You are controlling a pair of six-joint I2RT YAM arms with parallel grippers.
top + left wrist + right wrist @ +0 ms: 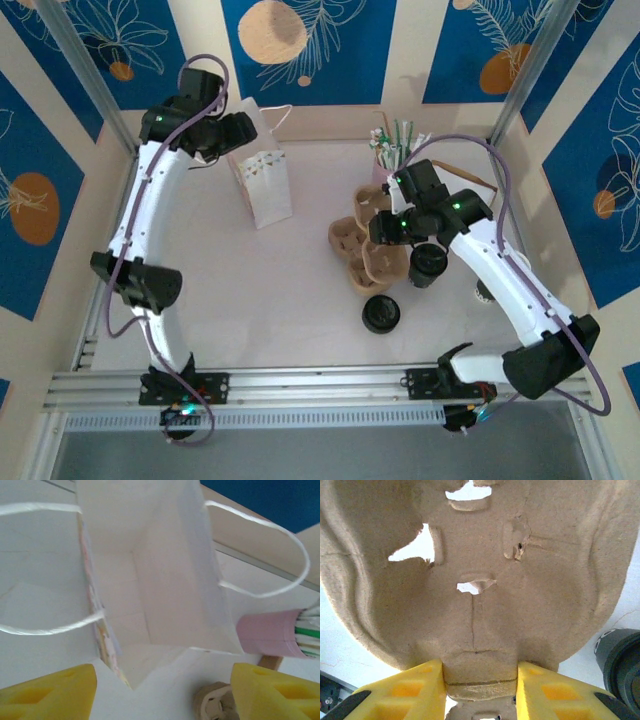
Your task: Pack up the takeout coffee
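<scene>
The white table [300, 300] carries a white paper bag [265, 185] standing upright towards the back left, its mouth open. The left gripper [164, 680] hangs at that mouth, yellow fingers spread wide with nothing clamped. Right of centre lies a brown pulp cup carrier [480, 555]; the right gripper [480, 680] is closed on the ridge between two of its cup wells. The takeout coffee [428, 263] stands on the table just right of the carrier under the right wrist — dark and round from above, ungripped. A flat black lid [381, 314] lies nearer, and a pink cup of straws [270, 632] stands behind the carrier.
</scene>
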